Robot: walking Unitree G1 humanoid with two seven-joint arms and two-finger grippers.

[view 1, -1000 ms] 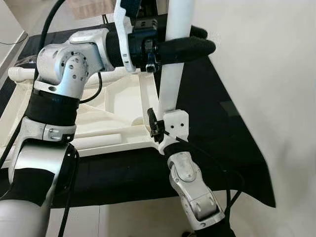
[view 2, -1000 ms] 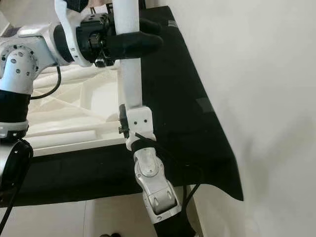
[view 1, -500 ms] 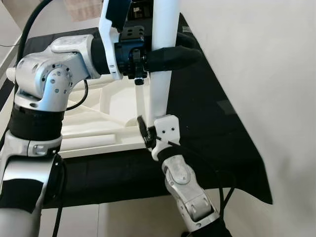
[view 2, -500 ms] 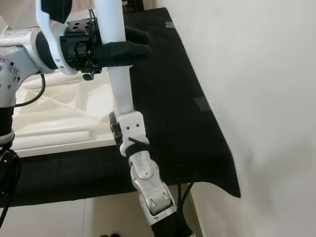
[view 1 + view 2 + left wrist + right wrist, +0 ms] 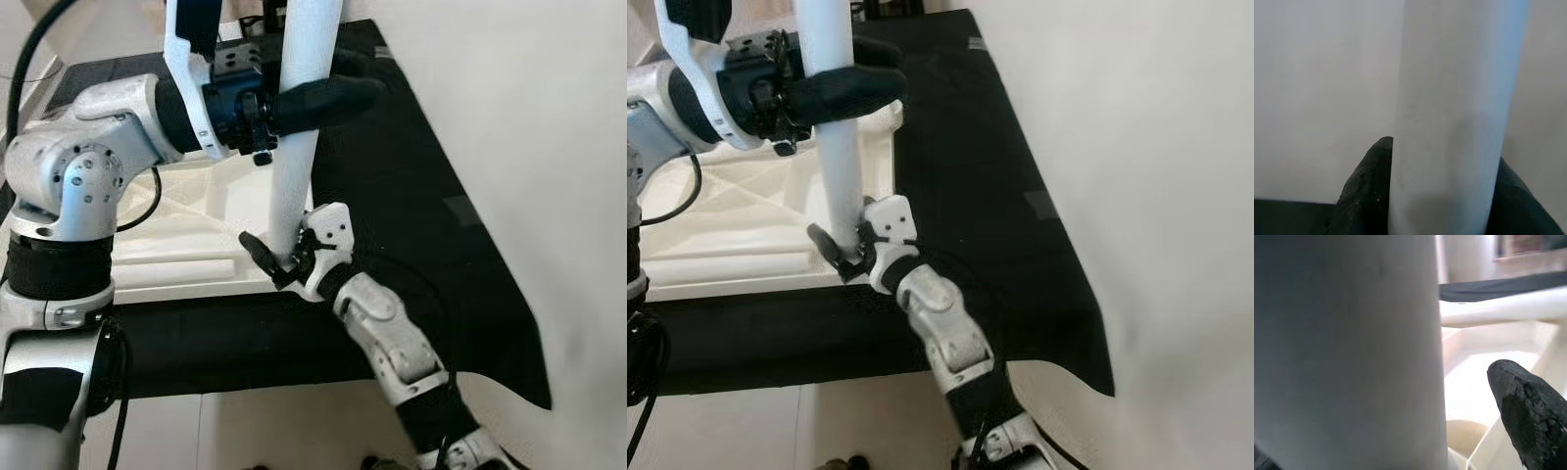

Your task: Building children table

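Note:
A white table leg stands almost upright at the near right corner of the upturned white tabletop. My left gripper is shut on the leg high up, and its black fingers press both sides of the tube. My right gripper is at the leg's foot. One black finger reaches across the front of the foot. Beside the leg, the other finger stands apart with a gap, so this gripper is open.
A second white leg lies loose in the tabletop's frame. The tabletop rests on a black cloth over a low surface. A pale wall stands close on the right. Light floor runs along the near edge.
My right forearm has swung out to the right and its wrist has turned, so the fingers now lie across the leg's foot. The left gripper keeps its hold; the head view has shifted.

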